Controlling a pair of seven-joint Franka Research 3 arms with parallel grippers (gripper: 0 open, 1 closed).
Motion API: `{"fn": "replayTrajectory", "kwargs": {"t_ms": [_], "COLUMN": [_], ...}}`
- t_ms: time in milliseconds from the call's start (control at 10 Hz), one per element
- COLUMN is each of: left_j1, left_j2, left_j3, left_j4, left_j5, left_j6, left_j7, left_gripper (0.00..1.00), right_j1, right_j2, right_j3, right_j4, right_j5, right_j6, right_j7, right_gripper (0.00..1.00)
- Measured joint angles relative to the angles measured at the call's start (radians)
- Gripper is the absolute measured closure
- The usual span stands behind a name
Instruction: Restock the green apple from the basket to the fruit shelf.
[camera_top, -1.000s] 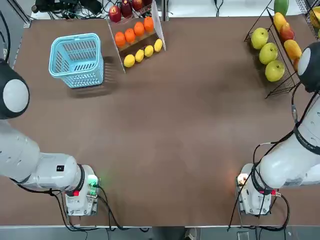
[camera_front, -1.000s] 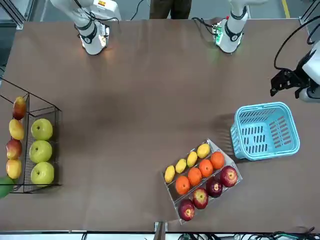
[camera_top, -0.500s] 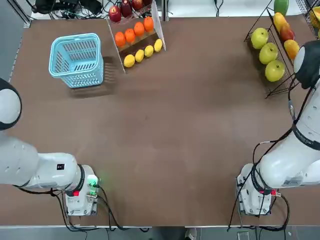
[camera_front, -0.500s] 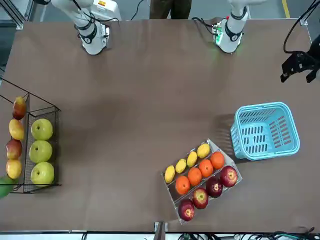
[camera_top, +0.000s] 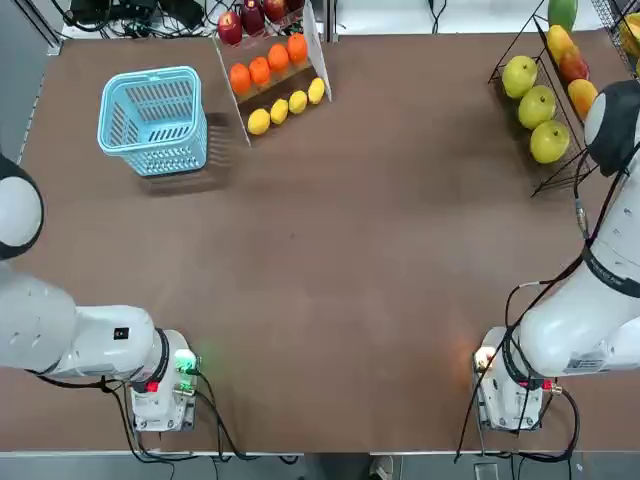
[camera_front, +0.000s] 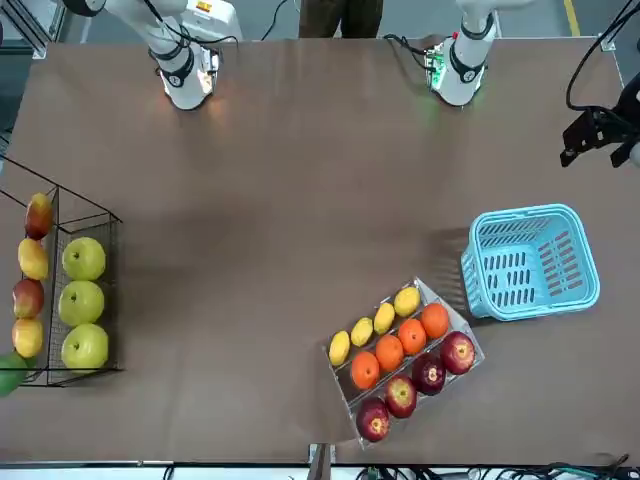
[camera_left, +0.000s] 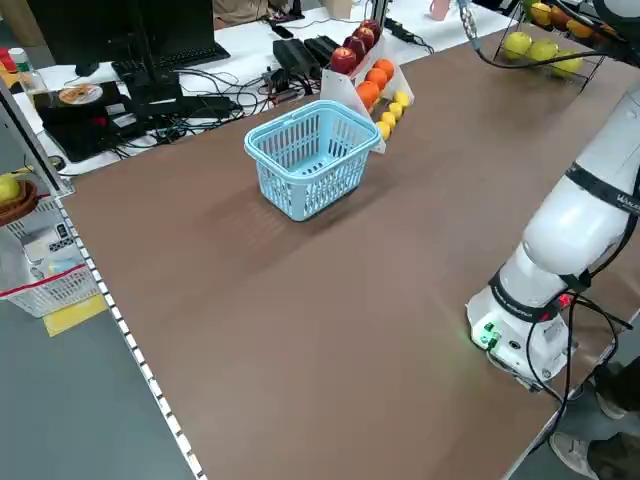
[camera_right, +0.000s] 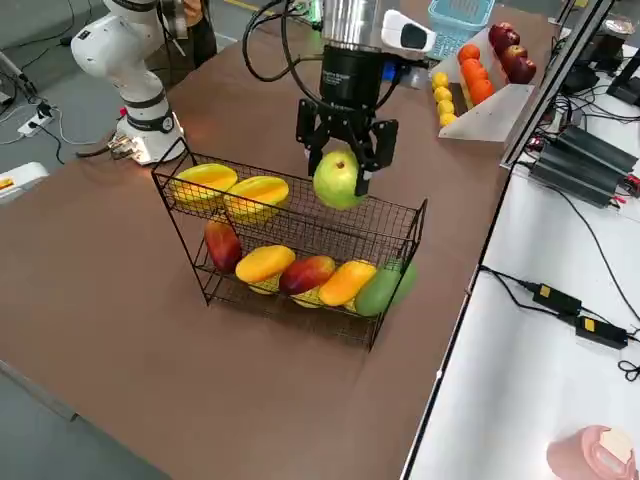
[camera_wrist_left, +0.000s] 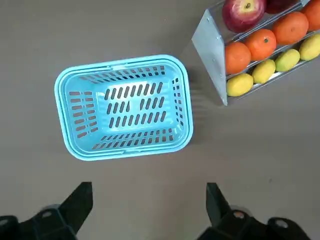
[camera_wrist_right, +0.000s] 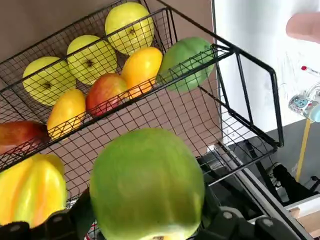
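Over on the left, the left end effector hangs wide open near the empty basket. On the right, the right end effector grips the green apple above the fruit shelf. Placing is underway; next it should lower onto a tier and release.

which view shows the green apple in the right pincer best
The right side view: the green apple sits whole in the right pincer above the fruit shelf. The right wrist view shows it close, filling the lower middle of the frame; top, front and left views don't show it.
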Motion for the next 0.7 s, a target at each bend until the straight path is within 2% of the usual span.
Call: {"fn": "replayTrajectory", "kwargs": {"t_ms": [700], "left_j1": [0.001], "left_j2": [0.000], "left_j3": [0.000], "left_j4": [0.000], "left_j5": [0.000], "left_j6": [0.001], "left_j7": [0.000], "left_gripper": [0.00], "right_j1": [-0.004], "right_j2": [0.017], "right_j3": [0.000], "right_j4": [-0.006], "right_j5": [0.000], "right_j6": [0.021], "right_j7": [0.031], "right_gripper": [0.13]}}
